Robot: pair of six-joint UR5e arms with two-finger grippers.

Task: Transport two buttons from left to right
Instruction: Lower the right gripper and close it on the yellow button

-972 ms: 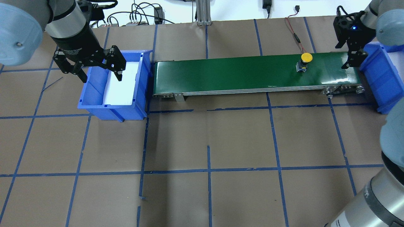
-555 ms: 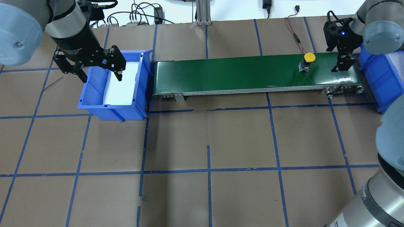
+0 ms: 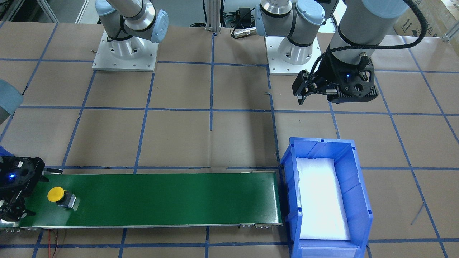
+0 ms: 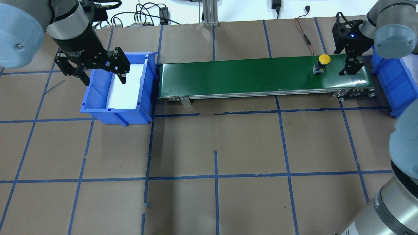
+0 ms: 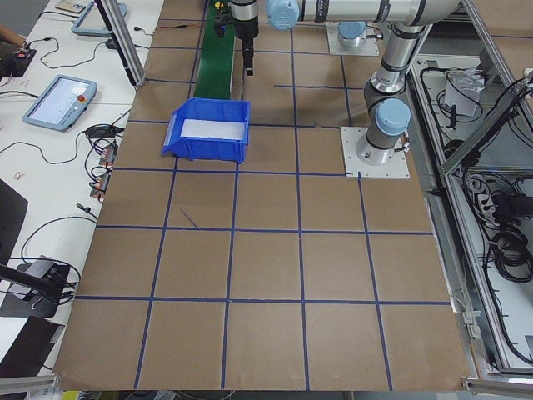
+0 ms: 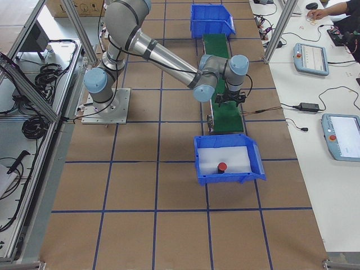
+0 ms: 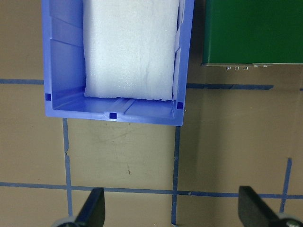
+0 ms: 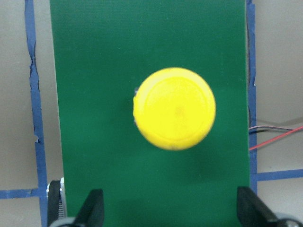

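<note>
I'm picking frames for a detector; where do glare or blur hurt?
Overhead: the foam in the left bin is blown out, and the belt shines near its right end. Front-facing: the foam is washed out too. Right wrist: the yellow button looks soft.

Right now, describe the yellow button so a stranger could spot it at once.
Find the long green conveyor belt. Near its end on the robot's right stands the yellow button, alone on the belt. Its round yellow cap sets it apart from the red button in the blue bin beyond.
</note>
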